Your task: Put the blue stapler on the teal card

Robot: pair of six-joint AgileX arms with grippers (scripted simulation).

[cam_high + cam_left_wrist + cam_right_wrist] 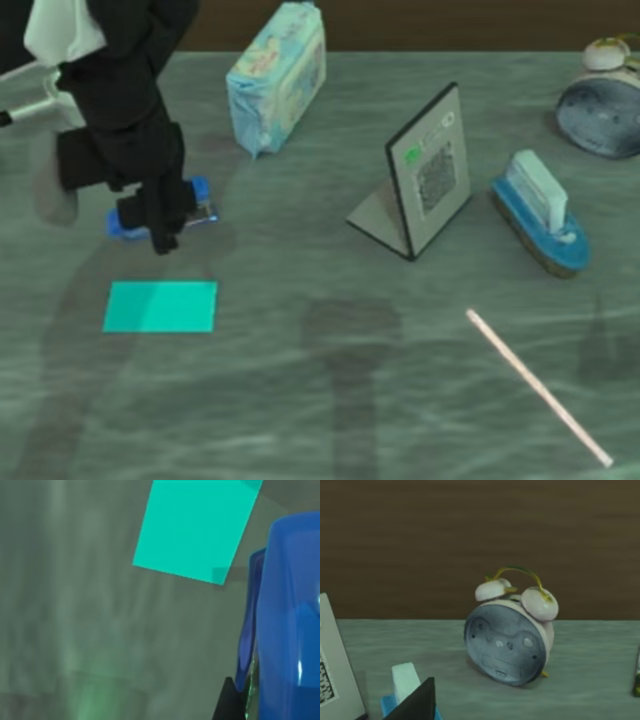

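The blue stapler (200, 195) is held up off the table at the left, mostly hidden under my left arm. Only its two ends show. My left gripper (160, 232) reaches down over its middle and is shut on it. In the left wrist view the stapler (290, 620) fills one side, with a dark fingertip (229, 702) pressed against its flank. The teal card (160, 306) lies flat just in front of the stapler, apart from it, and shows in the wrist view as the card (195, 525). My right arm is outside the top view; one fingertip (422, 697) shows in its wrist view, holding nothing.
A pale blue wipes pack (278, 75) stands behind the stapler. The grey QR sign stand (420, 175) is in the middle, with the blue-and-white brush (540, 212) to its right. An alarm clock (600, 105) sits far right, and a thin stick (538, 385) lies front right.
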